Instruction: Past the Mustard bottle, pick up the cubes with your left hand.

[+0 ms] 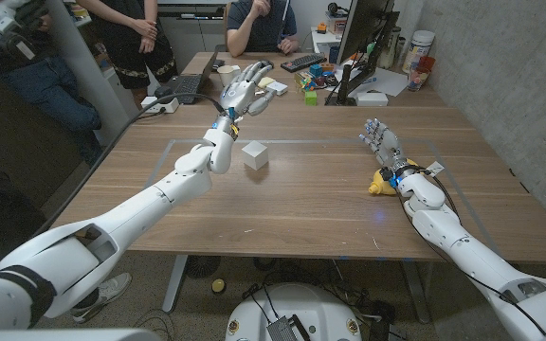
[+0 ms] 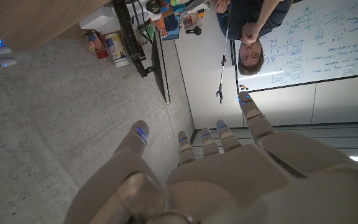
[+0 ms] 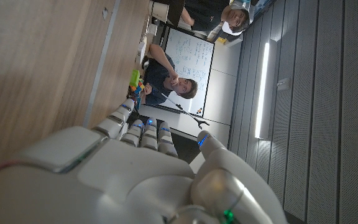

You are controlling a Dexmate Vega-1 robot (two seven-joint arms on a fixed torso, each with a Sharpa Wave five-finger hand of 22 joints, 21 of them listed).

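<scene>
Head view: the left hand [image 1: 243,92] was raised above the wooden table [image 1: 311,204], fingers spread, grasping nothing. One white cube [image 1: 255,155] sat on the table just beside the left forearm, untouched. The right hand [image 1: 381,144] stood near the table's right side, fingers apart and empty, with a yellow object [image 1: 379,183] by its wrist; no label was legible. A laptop [image 1: 190,85], a monitor [image 1: 363,43] and a seated person lay beyond.

Left wrist view: the left hand [image 2: 210,168] was released; a whiteboard [image 2: 319,43] bore writing too small to read.

Right wrist view: the right hand [image 3: 135,168] was loose beside the wood grain; a grey panelled ceiling [image 3: 328,112] carried a light strip.
</scene>
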